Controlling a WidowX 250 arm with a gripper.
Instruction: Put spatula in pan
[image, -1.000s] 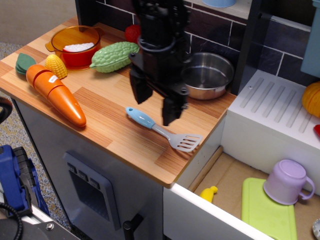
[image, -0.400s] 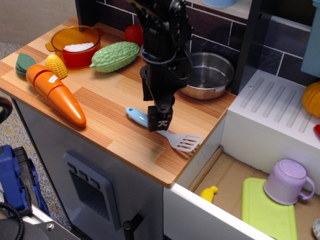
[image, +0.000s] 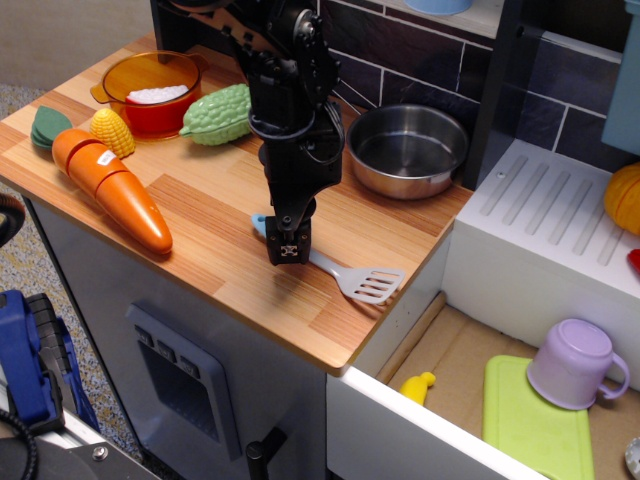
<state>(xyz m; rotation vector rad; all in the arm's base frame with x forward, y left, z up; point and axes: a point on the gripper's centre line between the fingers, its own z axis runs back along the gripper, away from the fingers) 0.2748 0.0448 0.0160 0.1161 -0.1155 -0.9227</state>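
Note:
The spatula (image: 368, 284) lies flat on the wooden counter (image: 210, 215) near its front right corner, grey slotted blade to the right. Only the tip of its light blue handle (image: 259, 224) shows at the left. My black gripper (image: 286, 250) is down over the handle, with its fingers seen edge-on so the near one hides the far one. I cannot tell whether they are closed on the handle. The shiny steel pan (image: 405, 150) stands empty at the counter's back right, behind and to the right of the gripper.
An orange transparent pot (image: 150, 88), a green gourd (image: 222, 112), a corn cob (image: 112, 132) and a big toy carrot (image: 110, 185) lie on the counter's left. The counter edge drops off just right of the spatula to an open drawer with a purple cup (image: 572, 365).
The gripper turned from a wide-open, front-on pose to edge-on, came down and shifted left along the spatula onto its blue handle. The spatula has not moved.

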